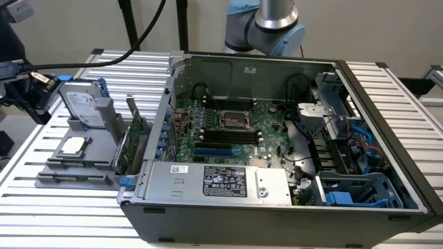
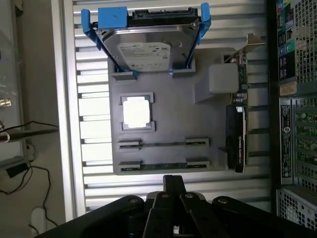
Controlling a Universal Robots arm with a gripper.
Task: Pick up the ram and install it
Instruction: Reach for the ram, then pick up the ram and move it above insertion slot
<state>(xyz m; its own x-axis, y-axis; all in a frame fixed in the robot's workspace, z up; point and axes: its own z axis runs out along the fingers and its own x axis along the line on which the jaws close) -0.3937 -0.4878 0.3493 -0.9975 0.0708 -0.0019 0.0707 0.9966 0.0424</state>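
Pincer point(image 2: 174, 191) hovers above the bench point(image 2: 99, 188) beside the gray holder point(image 2: 168, 111), closed. The ram point(image 2: 163, 165) stands on edge in the holder's slot closest to it, at nine o'clock of the open case point(image 1: 263, 72) in the exterior view. A sound grasp likely means centring on the thin edge, square to its length, then lifting straight.

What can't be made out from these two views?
- ram nearest the CPU, wrist view: seen edge-on in the gray fixture, so its chip faces are hidden.
- memory slots, exterior view: too small to tell the latch positions.
- arm, exterior view: cut off by the top edge.
- hard drive label, wrist view: print too small to read.
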